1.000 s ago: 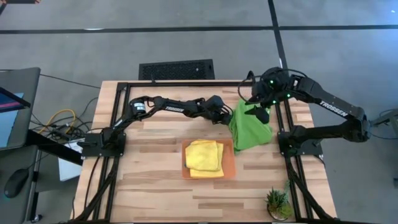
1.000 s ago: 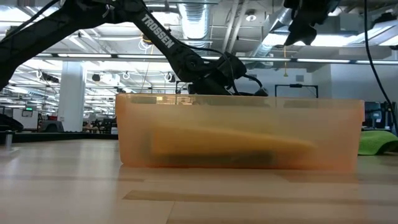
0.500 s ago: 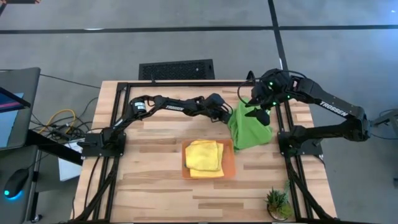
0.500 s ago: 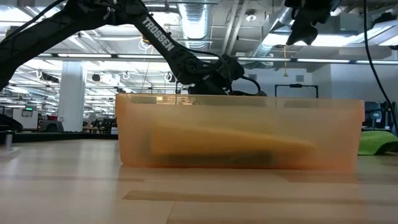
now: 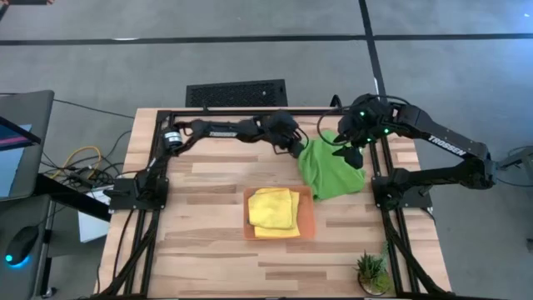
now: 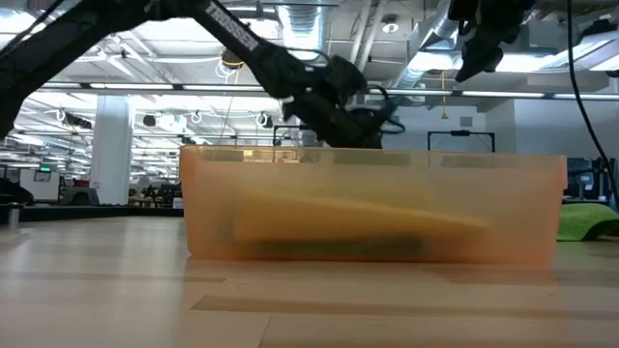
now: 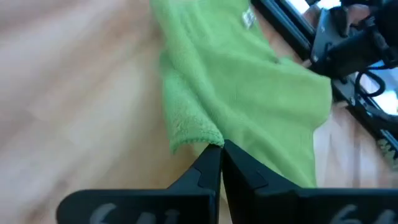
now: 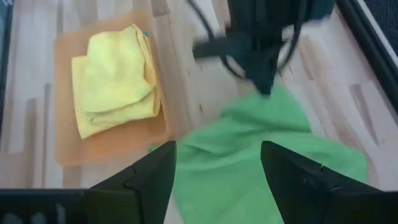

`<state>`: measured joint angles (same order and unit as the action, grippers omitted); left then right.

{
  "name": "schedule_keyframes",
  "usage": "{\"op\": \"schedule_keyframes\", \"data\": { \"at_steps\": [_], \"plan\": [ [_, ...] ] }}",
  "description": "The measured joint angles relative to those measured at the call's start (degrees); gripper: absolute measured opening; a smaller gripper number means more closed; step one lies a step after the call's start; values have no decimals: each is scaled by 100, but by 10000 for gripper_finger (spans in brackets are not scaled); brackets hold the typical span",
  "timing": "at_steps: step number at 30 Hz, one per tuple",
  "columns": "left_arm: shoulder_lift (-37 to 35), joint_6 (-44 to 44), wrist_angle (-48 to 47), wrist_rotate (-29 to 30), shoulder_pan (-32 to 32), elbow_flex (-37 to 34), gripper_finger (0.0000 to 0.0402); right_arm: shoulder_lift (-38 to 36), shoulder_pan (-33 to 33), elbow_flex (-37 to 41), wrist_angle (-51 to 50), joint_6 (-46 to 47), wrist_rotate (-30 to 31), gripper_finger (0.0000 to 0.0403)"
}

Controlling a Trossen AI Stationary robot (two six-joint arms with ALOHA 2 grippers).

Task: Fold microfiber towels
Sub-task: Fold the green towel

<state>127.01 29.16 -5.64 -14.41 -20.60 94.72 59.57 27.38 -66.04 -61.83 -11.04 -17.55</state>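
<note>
Green towel (image 7: 249, 87) edge pinched by left tool (image 7: 221, 158), hidden low.

Lime green towel (image 6: 592, 218) cut off by low view's edge.

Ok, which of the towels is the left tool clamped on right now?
The lime green towel, pinched at its corner by the left tool. The yellow towels lie folded in the orange tray, untouched.
</note>
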Motion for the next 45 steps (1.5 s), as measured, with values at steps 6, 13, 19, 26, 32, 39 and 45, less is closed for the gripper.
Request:
{"op": "schedule_keyframes", "data": {
  "at_steps": [6, 13, 19, 26, 32, 39, 45],
  "plan": [
    [-672, -1224, -989, 10, -181, 0, 0, 209, 2, 0, 170, -105, 498, 260],
    [-1334, -2426, -1827, 280, -275, 1, 0, 958, 20, 2, 306, -764, 567, 260],
    [-1685, -3097, -2295, 654, -279, 1, 0, 1671, 374, 2, 491, -861, 586, 260],
    [-1976, -3680, -2554, 815, -277, 2, 0, 2312, 821, 2, 1372, -1242, 591, 260],
    [-2061, -3994, -2777, 784, -266, 1, 0, 2725, 910, 2, 2615, -1910, 561, 260],
    [-2108, -4225, -2795, 727, -243, 4, 0, 3364, 861, 2, 3620, -2273, 158, 260],
    [-2110, -4226, -2828, 520, -222, 4, 0, 3654, 868, 2, 3966, -2302, 176, 260]
  ]
}}
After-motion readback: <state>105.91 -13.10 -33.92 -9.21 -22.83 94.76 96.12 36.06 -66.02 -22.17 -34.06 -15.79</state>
